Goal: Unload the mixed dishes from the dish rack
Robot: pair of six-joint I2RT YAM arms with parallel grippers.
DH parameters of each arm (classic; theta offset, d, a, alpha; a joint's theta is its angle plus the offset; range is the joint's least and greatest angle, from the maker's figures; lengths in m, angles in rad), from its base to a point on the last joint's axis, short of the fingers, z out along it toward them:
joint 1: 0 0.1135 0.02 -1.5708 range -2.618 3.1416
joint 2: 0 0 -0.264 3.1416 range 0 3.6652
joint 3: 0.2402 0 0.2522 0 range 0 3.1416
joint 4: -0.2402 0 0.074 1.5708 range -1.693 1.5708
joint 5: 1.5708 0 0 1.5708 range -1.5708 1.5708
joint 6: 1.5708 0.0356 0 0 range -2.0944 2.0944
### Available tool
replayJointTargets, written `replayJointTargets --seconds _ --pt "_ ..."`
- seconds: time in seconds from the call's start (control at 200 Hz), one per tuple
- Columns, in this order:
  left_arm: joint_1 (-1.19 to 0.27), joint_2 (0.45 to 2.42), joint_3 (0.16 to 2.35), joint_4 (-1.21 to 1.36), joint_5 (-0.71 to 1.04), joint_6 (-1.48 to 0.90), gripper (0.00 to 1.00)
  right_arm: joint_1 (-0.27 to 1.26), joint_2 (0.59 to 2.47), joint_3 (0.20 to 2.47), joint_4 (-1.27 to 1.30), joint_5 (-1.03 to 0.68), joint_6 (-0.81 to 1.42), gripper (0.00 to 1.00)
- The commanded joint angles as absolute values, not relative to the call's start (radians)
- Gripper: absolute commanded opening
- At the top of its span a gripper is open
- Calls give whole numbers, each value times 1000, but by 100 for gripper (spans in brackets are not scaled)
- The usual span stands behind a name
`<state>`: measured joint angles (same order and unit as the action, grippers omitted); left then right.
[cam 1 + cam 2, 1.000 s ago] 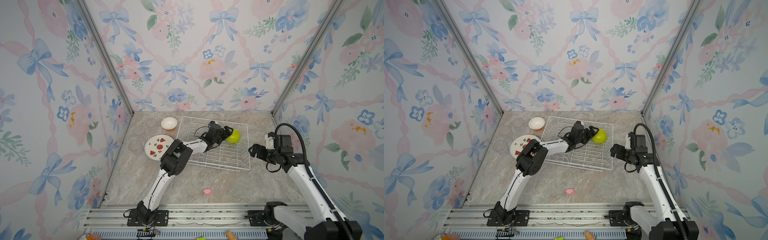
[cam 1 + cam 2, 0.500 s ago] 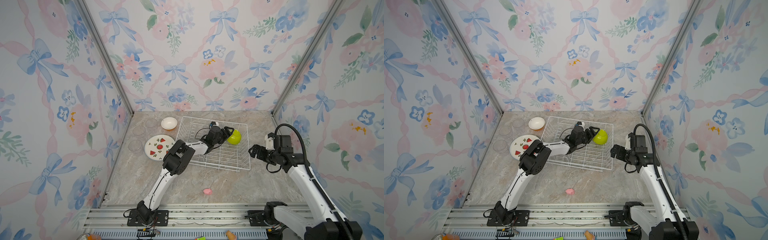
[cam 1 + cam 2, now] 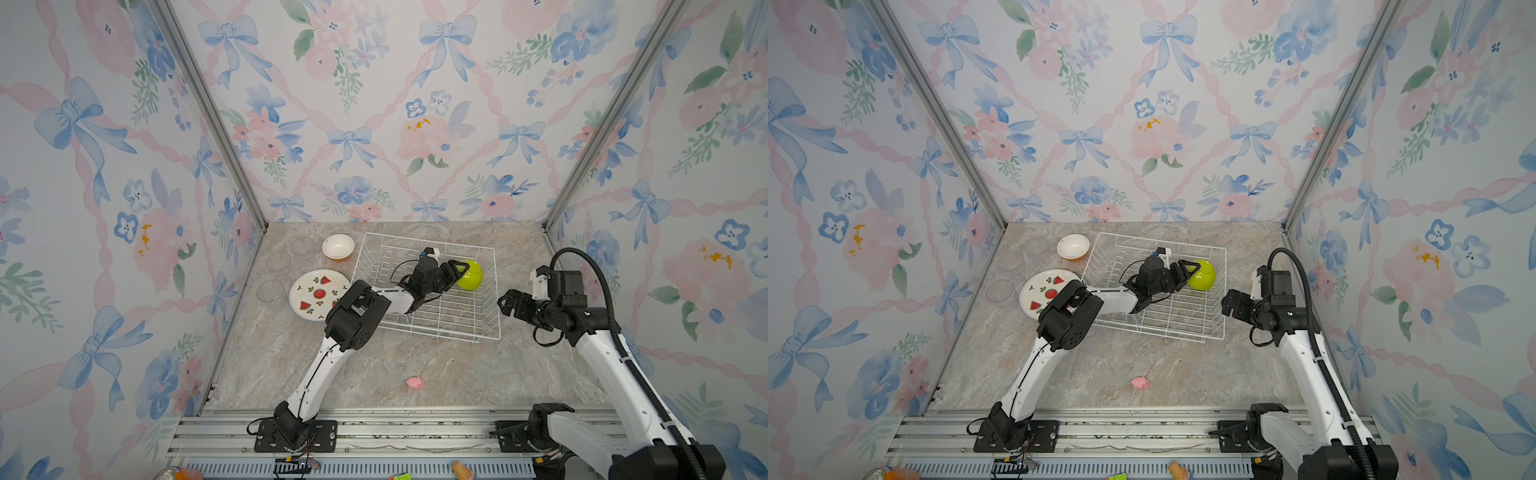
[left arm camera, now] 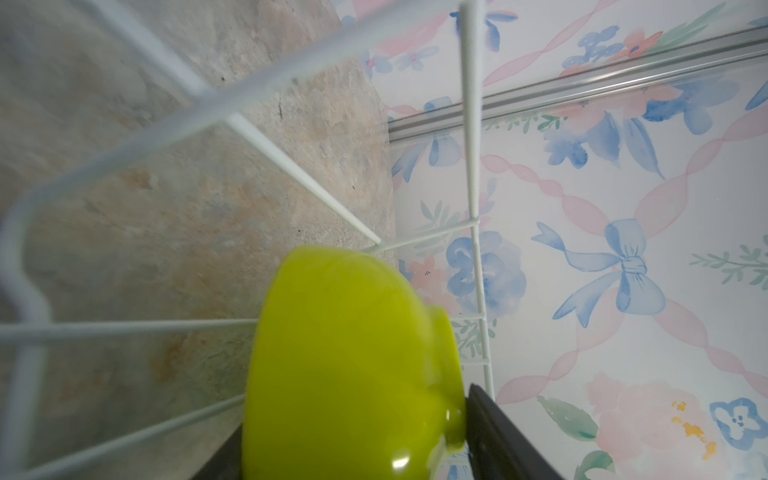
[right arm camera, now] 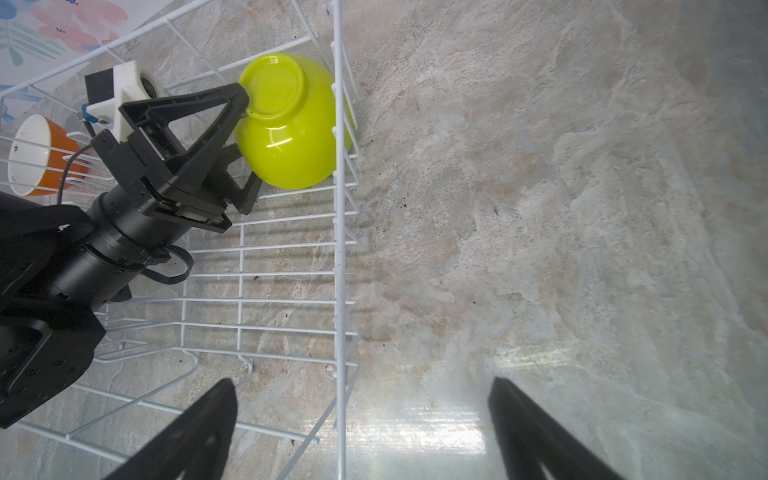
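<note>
Left gripper (image 3: 460, 274) straddles lime-green bowl (image 3: 473, 275), upper right of dish rack (image 3: 453, 316), pinch unconfirmed; close squarely before lifting. Right gripper (image 3: 507, 302) spread.

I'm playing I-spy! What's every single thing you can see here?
dish rack: one, white, middle of the table
lime-green bowl: one, green, tipped in the rack's back right corner
orange bowl: one, orange with white inside, on the table left of the rack
plate: one, white with red fruit prints, left of the rack
glasses: three, clear, at the table's left edge
toy: one, pink, front of the table
left hand: one, black, around the lime-green bowl
right hand: one, black, open, right of the rack
</note>
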<state>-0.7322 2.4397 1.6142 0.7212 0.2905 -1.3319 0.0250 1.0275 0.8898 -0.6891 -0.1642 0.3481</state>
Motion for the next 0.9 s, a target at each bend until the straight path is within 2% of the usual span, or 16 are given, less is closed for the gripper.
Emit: replayJointTargets --seconds 0.0,0.385,0.465,0.55,0.755,0.895 --pt "-730 2465 1647 796 324 -1341 59 15 1010 913 -721 -144 341 97" --pt "-724 2498 1677 821 334 -1327 40 14 1018 913 -724 -146 345 97" --pt "-726 2513 1688 819 340 -1307 31 15 1019 914 -723 -148 345 97" --pt "-724 2530 1700 819 348 -1301 29 14 1020 914 -719 -146 348 97" --pt "-721 2555 1727 819 375 -1302 8 14 1032 919 -717 -147 351 97" --pt "-716 2550 1740 800 392 -1289 0 14 1041 919 -710 -147 361 97"
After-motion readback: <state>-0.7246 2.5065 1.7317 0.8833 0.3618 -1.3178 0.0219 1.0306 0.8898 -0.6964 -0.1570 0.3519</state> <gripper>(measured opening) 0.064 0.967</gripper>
